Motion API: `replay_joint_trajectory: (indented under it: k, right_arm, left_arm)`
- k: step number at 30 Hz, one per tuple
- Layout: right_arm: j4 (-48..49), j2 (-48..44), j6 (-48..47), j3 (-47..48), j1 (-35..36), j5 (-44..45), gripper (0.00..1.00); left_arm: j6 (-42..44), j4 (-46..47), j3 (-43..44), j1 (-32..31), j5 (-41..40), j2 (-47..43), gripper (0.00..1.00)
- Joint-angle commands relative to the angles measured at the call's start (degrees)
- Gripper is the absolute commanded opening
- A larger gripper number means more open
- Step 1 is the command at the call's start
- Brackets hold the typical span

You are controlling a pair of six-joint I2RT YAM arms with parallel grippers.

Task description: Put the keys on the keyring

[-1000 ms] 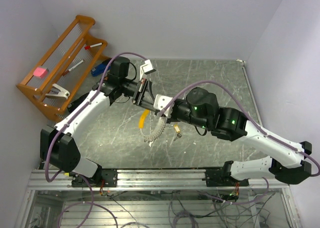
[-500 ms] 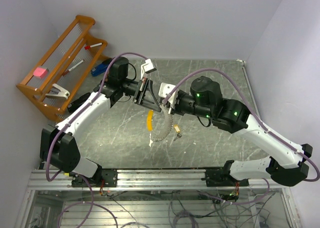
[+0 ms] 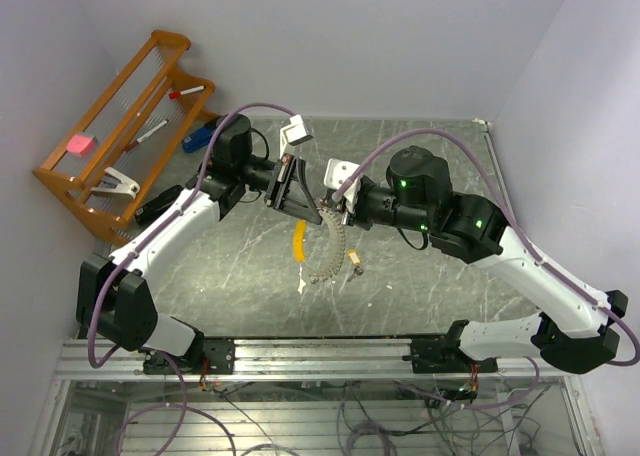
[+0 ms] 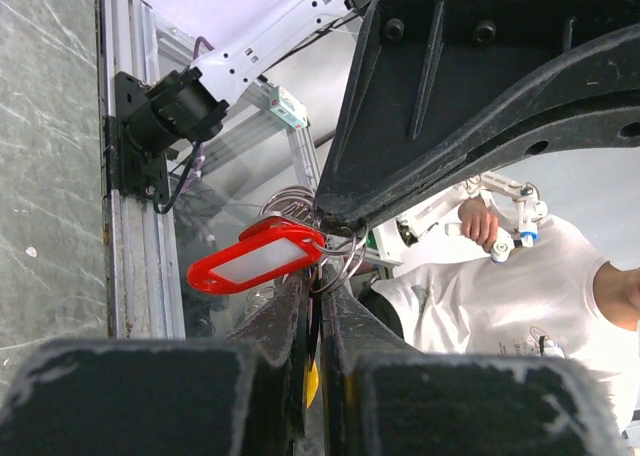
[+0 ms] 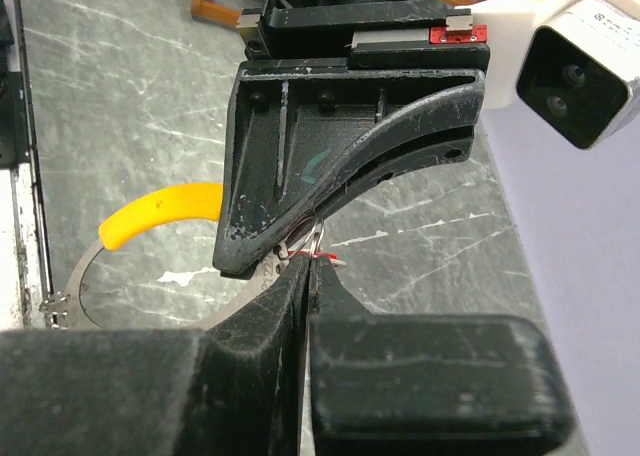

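Note:
The silvery keyring (image 3: 330, 258) hangs in mid-air over the table, its curved yellow tag (image 3: 298, 242) on the left. My left gripper (image 3: 314, 216) is shut on the ring's top; the yellow tag shows between its fingers in the left wrist view (image 4: 312, 381). My right gripper (image 3: 336, 216) meets it tip to tip. It is shut on the small wire rings (image 5: 317, 240) of the red key (image 4: 256, 262) tag. The ring's band (image 5: 78, 288) and the tag (image 5: 160, 210) show in the right wrist view. The brass key (image 3: 354, 263) lies on the table just right of the ring.
An orange wooden rack (image 3: 62, 181) leans in the back left corner with a pink block (image 3: 80, 143), a white stapler (image 3: 118, 183), a blue item (image 3: 199, 136) and a red pen (image 3: 186, 93). A white fleck (image 3: 301, 288) lies under the ring.
The right arm has swung back and to the right, and its wrist has turned. The hanging ring and yellow tag have shifted right. The left arm has hardly moved.

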Motion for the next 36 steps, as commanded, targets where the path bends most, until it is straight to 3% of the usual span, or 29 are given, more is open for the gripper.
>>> replay_joint_trajectory:
  k: [1,8,18,20,36]
  right_arm:
    - [2.7,1.7,1.0,1.2,-1.9,-2.3,0.00]
    - [3.1,1.4,2.4,1.0,-3.5,-4.6,0.00]
    - [2.9,0.6,3.1,0.6,-4.6,-5.1,0.09]
    - [2.9,0.4,3.0,0.3,-4.8,-5.1,0.00]
    - [4.1,-0.6,2.5,0.5,-6.2,-4.0,0.00]
  left_arm:
    - [-7.5,9.2,-1.1,-3.1,3.8,-2.8,0.07]
    - [-9.9,12.9,-1.4,-3.8,3.9,-3.0,0.07]
    - [-10.2,14.0,-1.5,-4.1,3.9,-2.5,0.07]
    - [-10.1,13.9,-1.5,-4.2,3.8,-2.6,0.07]
    - [-9.9,14.4,-2.3,-5.7,3.9,-2.9,0.07]
